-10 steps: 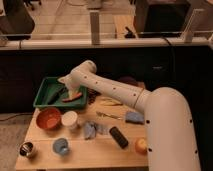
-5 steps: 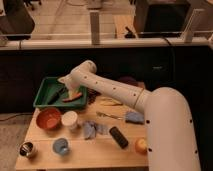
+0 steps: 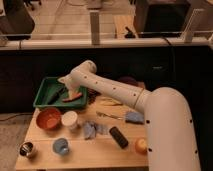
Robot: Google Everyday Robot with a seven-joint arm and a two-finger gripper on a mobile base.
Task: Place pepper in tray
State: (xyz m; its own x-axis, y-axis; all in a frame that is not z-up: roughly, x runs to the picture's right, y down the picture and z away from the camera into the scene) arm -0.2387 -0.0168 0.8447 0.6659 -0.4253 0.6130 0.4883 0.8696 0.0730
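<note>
The green tray (image 3: 44, 90) stands at the back left of the wooden table. The slim orange-red pepper (image 3: 73, 97) lies inside the tray toward its right side, next to a dark green elongated thing (image 3: 56, 96). My gripper (image 3: 67, 87) is over the tray, above the pepper, at the end of the white arm that reaches in from the right. I cannot tell whether it touches the pepper.
In front of the tray are a round orange-red bowl (image 3: 49, 119) and a white cup (image 3: 69, 119). A blue cup (image 3: 60, 146) and a metal can (image 3: 27, 149) stand near the front edge. A blue cloth (image 3: 92, 130), a black object (image 3: 118, 137) and an orange (image 3: 141, 145) lie to the right.
</note>
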